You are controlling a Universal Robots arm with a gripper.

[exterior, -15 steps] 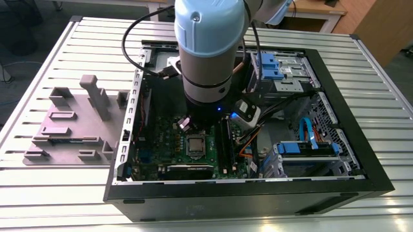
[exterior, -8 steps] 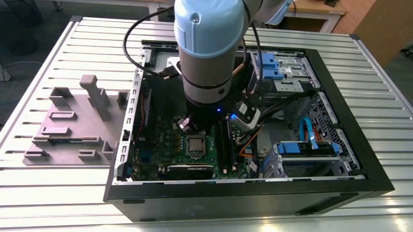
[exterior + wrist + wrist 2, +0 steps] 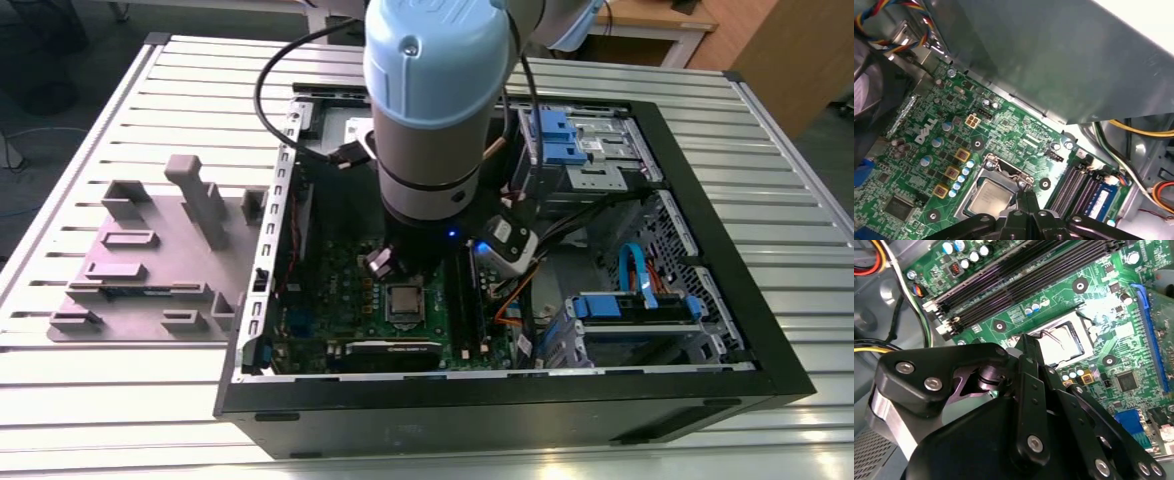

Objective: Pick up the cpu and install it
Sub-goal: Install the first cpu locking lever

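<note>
The cpu (image 3: 988, 198) is a small square chip with a silvery top. It lies flat inside the metal-framed socket (image 3: 1000, 170) on the green motherboard (image 3: 939, 150), and it also shows in the second wrist view as the pale cpu (image 3: 1070, 342). My gripper (image 3: 1026, 199) hangs just above the socket's edge, fingers pressed together with nothing between them. In the second wrist view the black fingers (image 3: 1030, 360) hide part of the socket. In the exterior view the arm (image 3: 434, 110) reaches down into the open computer case (image 3: 507, 400), with the cpu (image 3: 403, 299) just below the wrist.
Black memory slots (image 3: 1019, 280) run beside the socket. The grey case wall (image 3: 1054, 60) rises close by. Yellow and orange cables (image 3: 1144, 132) and blue drive bays (image 3: 627, 305) fill the case's other side. A grey parts fixture (image 3: 147, 260) lies on the slatted table at the exterior view's left.
</note>
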